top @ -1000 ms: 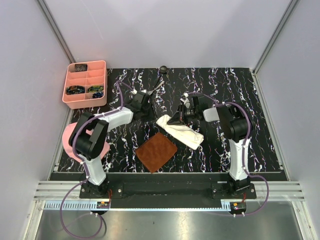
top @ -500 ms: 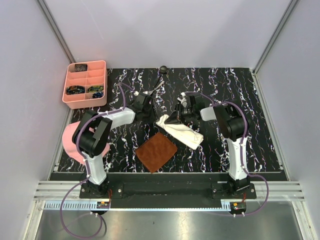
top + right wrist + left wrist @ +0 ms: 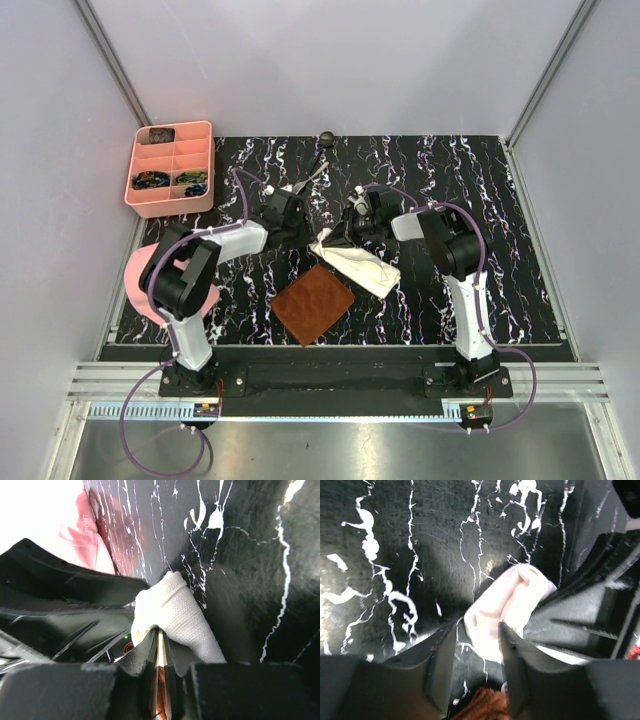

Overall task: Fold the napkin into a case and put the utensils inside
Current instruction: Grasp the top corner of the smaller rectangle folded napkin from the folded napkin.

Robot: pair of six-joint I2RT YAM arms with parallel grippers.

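right gripper (image 3: 160, 636): jaws pinched almost together on a thin layer at the end of the napkin (image 3: 175, 607), whose rounded fold bulges just beyond the fingertips. left gripper (image 3: 476, 630): jaws apart, gripping nothing; the same napkin end lies just ahead of its fingertips. both grippers meet at this end, near the middle of the worktop (image 3: 480, 200). from there the napkin, folded to a narrow strip, runs diagonally toward the near right. brown mat (image 3: 313, 304): just beside the strip, toward the near edge. spoon (image 3: 326, 139): at the far edge, well apart. pink tray (image 3: 208, 160): far left corner.
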